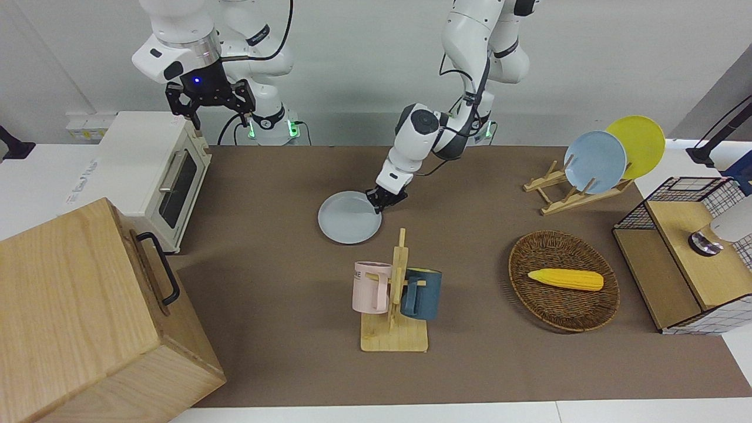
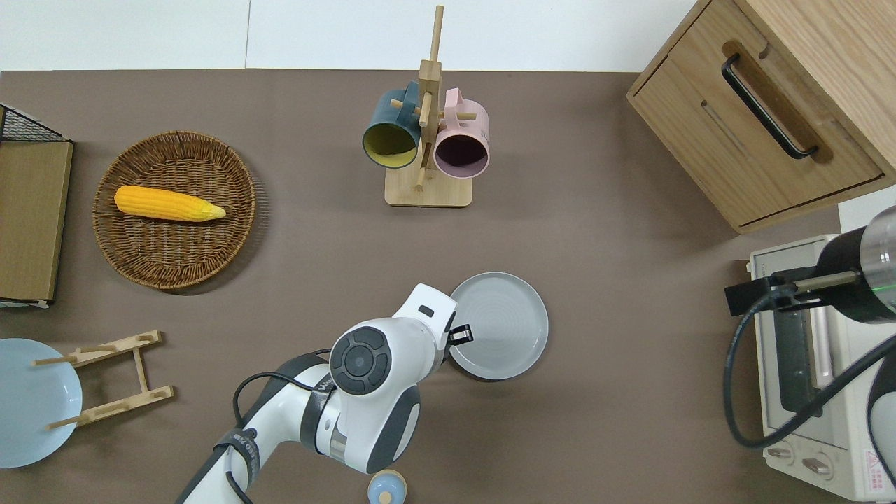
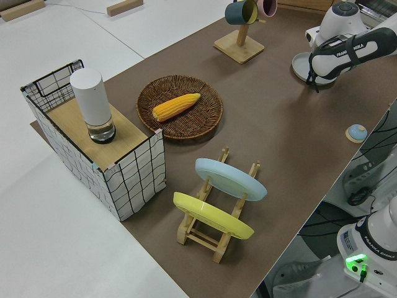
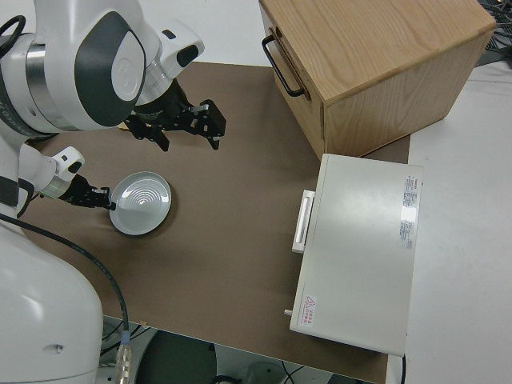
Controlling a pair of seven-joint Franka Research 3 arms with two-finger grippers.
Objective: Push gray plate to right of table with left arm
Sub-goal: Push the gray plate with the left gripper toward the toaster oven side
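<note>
Flat round pale gray-blue plate (image 2: pixel 498 325): centre of overhead frame, on brown matte worktop (image 2: pixel 602 294). Left pincer (image 2: pixel 460 334) on plate edge; spread or pressed, cannot tell. Push judged nearly done; stretch toward white toaster oven (image 2: pixel 815 367) remains. Right arm parked.

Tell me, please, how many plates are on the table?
3: the gray plate lies flat mid-table, the left gripper at its rim; the blue plate and the yellow plate stand in the wooden rack.

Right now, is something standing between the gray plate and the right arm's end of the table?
Nothing visible: bare table lies between the gray plate and the toaster oven at that end. The left gripper is at the plate's rim.
</note>
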